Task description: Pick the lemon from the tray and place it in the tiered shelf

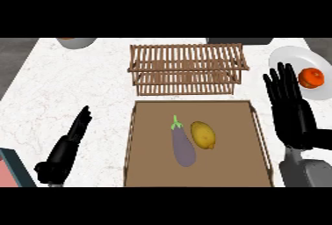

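A yellow lemon (203,135) lies in the middle of the brown tray (149,176), close beside a purple eggplant (183,146) on its left. Behind the tray stands the wooden tiered shelf (186,68), its slats bare. My right hand (293,115) is open, fingers straight and pointing away, just right of the tray's right rim. My left hand (67,143) is open too, fingers stretched out, over the counter left of the tray. Neither hand touches the lemon.
A white plate (293,57) with an orange-red fruit (311,78) sits at the back right, beside my right hand's fingertips. A grey bowl (76,42) is at the back left. A red and teal object (13,172) shows at the lower left edge.
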You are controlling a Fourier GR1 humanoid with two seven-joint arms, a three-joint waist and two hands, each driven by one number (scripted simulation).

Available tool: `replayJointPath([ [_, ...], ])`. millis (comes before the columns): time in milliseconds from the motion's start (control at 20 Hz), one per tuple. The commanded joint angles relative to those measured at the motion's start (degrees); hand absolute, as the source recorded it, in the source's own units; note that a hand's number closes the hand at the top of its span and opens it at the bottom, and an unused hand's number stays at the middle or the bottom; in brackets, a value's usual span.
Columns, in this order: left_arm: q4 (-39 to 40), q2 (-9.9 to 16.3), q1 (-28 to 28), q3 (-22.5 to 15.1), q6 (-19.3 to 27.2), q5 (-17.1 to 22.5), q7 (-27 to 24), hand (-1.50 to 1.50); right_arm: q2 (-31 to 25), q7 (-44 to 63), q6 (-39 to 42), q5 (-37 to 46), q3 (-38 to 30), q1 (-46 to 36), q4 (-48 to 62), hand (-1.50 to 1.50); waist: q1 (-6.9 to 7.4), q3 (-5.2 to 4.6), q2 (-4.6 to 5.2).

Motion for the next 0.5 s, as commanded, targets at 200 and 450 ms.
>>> replayJointPath([
  [200,-4.4,-0.7,-6.9,5.2,4.6,1.7,6.0,0.0,-3.8,7.1,15.6,4.3,15.9,-11.7,1.4,1.5,4.56,-0.56,0.91],
  [450,-8.8,-1.1,-8.7,7.3,8.0,3.2,15.3,0.0,0.7,10.8,17.9,-2.2,11.6,-16.8,14.7,-1.5,2.44,-0.41,0.89],
])
